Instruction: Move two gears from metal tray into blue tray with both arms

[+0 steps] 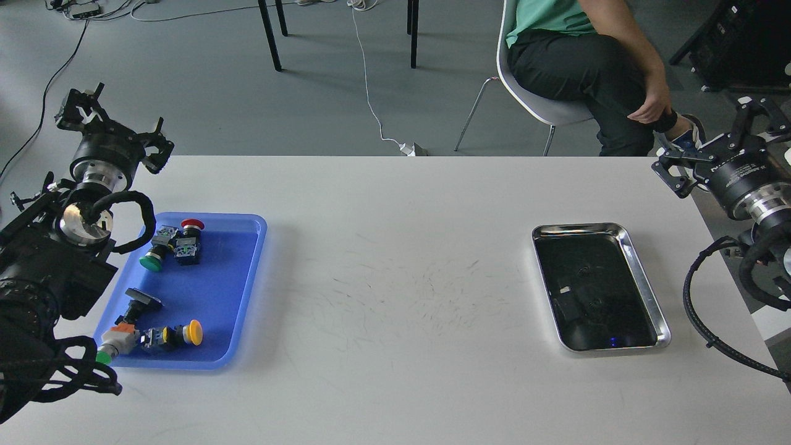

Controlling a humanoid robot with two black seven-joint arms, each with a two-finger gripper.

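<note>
The metal tray [644,281] lies on the right of the white table. Two tiny black gears show faintly on its dark floor, one [583,269] further back and one [595,302] nearer me. The blue tray [262,238] lies on the left. My left gripper [117,128] hovers open and empty above the table's far left edge, behind the blue tray. My right gripper [715,141] hovers open and empty at the table's far right corner, behind and to the right of the metal tray.
The blue tray holds several push-button switches: red-capped and green-capped ones [175,242] at its back, a yellow-capped one [175,334] at its front. A seated person [587,59] and a chair are beyond the table's far edge. A small white fleck [565,288] lies in the metal tray.
</note>
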